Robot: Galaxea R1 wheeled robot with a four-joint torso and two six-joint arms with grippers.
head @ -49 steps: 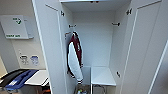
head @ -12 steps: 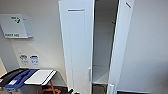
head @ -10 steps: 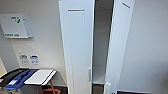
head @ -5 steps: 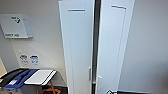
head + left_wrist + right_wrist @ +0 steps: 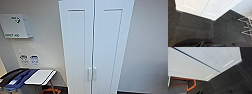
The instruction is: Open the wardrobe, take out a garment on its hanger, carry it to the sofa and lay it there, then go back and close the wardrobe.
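Head cam is sitting up high, looking forward and down, facing the wardrobe point(image 5: 95, 45) square on and pretty close, with wall either side and a small table point(image 5: 40, 77) off to the left. Both wrist cams are held well above the dark carpet point(image 5: 199, 28), looking steeply down at it toward the foot of the wardrobe doors. The left one is catching a white wire frame point(image 5: 246, 26); the right one, something orange-edged point(image 5: 191, 84).

Soft even indoor light, blurry throughout, wide-angle bending at edges
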